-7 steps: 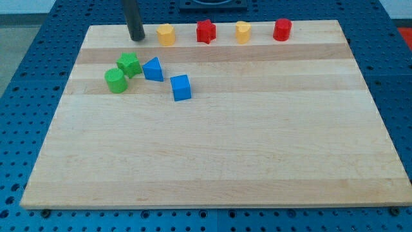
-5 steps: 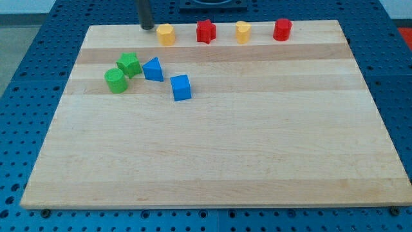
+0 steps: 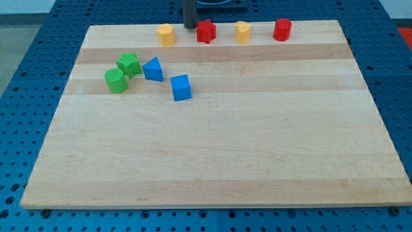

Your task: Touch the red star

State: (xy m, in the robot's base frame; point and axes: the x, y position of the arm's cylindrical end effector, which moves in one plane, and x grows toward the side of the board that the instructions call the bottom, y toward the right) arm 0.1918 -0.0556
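Note:
The red star [image 3: 205,31] sits near the top edge of the wooden board [image 3: 212,148], in a row of blocks. My tip [image 3: 190,26] is at the board's top edge, just left of the red star and right of a yellow block [image 3: 166,34]. A small gap between the tip and the star is hard to judge; they look very close or touching.
Right of the star stand another yellow block [image 3: 242,31] and a red cylinder [image 3: 282,29]. At the left are a green star-like block [image 3: 129,64], a green cylinder [image 3: 116,80], a blue triangle [image 3: 153,69] and a blue cube [image 3: 181,87].
My tip has moved to the right along the top edge, from left of the first yellow block, past it, to just left of the red star. No block has moved.

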